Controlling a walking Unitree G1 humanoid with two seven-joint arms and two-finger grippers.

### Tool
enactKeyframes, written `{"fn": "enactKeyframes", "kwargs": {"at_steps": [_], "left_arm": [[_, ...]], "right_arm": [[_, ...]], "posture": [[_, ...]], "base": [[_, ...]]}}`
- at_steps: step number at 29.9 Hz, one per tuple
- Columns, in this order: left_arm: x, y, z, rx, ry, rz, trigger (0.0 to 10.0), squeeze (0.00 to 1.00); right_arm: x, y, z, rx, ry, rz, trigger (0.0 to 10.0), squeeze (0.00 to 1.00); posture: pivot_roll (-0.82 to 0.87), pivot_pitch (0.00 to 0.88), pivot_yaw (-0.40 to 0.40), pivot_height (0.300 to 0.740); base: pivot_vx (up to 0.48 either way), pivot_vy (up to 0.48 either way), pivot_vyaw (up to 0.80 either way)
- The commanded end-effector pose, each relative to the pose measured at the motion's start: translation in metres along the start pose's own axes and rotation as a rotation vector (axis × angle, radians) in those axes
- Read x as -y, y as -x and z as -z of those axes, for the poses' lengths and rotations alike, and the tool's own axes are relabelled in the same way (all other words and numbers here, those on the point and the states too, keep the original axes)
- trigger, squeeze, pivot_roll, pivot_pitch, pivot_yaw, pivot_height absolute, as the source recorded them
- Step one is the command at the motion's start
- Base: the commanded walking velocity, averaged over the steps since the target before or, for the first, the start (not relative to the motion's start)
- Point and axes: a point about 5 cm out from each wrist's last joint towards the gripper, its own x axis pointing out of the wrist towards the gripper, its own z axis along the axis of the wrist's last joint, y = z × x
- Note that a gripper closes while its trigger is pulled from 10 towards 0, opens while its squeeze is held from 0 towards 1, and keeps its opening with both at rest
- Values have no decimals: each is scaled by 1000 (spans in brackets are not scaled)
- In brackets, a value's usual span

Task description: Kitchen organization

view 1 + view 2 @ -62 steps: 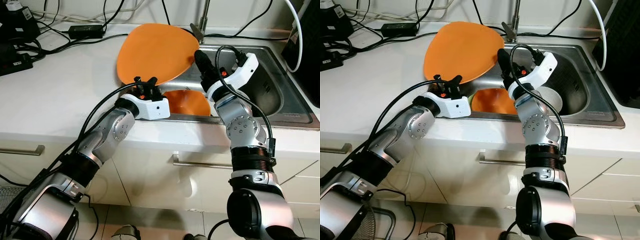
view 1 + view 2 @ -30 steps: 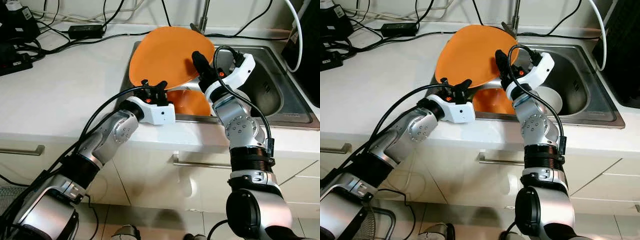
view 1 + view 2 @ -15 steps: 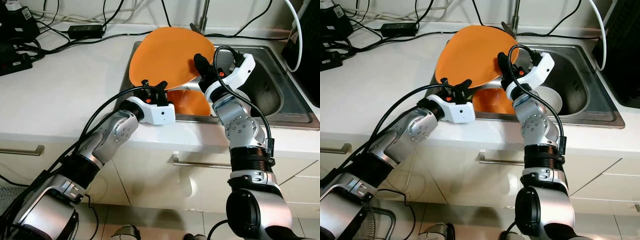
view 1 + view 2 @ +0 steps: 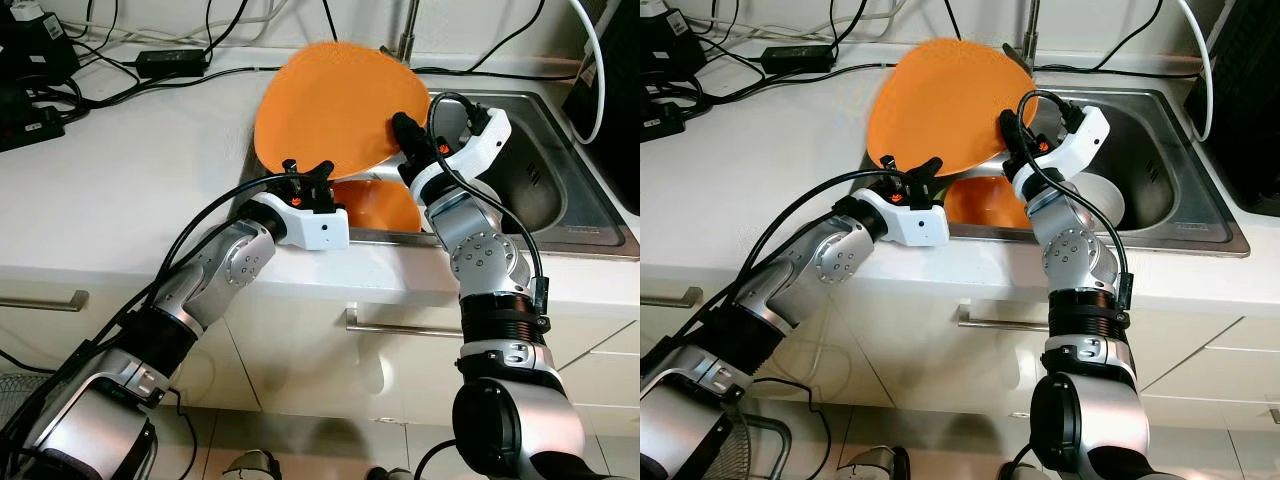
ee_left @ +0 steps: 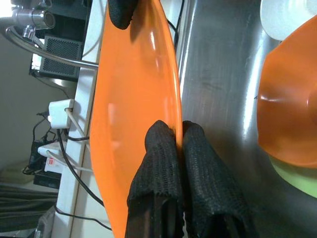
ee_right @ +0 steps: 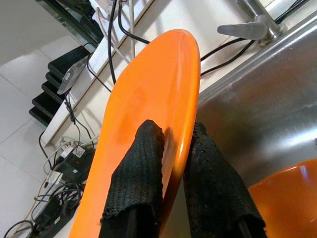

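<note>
A large orange plate (image 4: 330, 100) is held tilted over the left end of the steel sink (image 4: 560, 170). My left gripper (image 4: 305, 172) is shut on the plate's near rim; the left wrist view shows its fingers (image 5: 163, 153) pinching that edge. My right gripper (image 4: 403, 130) is shut on the plate's right rim, one finger on each face (image 6: 141, 163). In the sink below lies an orange bowl (image 4: 375, 205), with a white bowl (image 4: 1102, 198) beside it.
A faucet (image 4: 405, 40) stands behind the sink. Cables and a power adapter (image 4: 170, 62) lie on the white counter (image 4: 120, 180) at the back left. A black appliance (image 4: 615, 90) stands at the right edge.
The left gripper moved the plate a little to the right, farther over the sink. In the last half second its far edge tipped up a little.
</note>
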Motion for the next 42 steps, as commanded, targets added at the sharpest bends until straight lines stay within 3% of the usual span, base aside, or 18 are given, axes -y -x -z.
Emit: {"fn": "enactKeyframes", "kwargs": {"at_steps": [1,2,3,4,16,24,25,26,42], "left_arm": [[-7,-1,-3,18,-15,-17,10000,0],[-6,0,-3,18,-10,-15,10000,349],[-6,0,-3,19,-7,-13,10000,349],[-6,0,-3,19,8,-8,10000,1000],[-5,-1,-3,23,37,-5,10000,1000],[-10,0,-4,21,93,-69,10000,1000],[-10,1,-4,20,104,-74,10000,388],[-10,1,-4,21,114,-75,10000,0],[-7,5,-4,20,132,-66,10000,0]], "right_arm": [[-7,-2,-3,1,4,-35,0,0],[-7,-2,-3,1,3,-35,0,0],[-7,-2,-3,1,3,-35,0,0],[-7,-2,-3,1,2,-35,0,0],[-4,-2,-10,57,-32,0,0,0],[2,-3,-15,91,-65,50,0,0],[3,-3,-16,97,-68,56,0,0],[3,-4,-18,109,-76,65,0,0],[13,-7,-37,221,-123,170,0,0]], "posture": [[83,85,2,740],[83,85,2,740],[83,85,2,740],[83,85,2,740],[83,84,0,740],[84,84,0,740],[84,83,0,740],[84,84,1,740],[88,84,-6,740]], "base": [[0,0,0],[0,0,0],[0,0,0],[0,0,0],[0,0,0],[0,0,0],[0,0,0],[0,0,0],[0,0,0]]}}
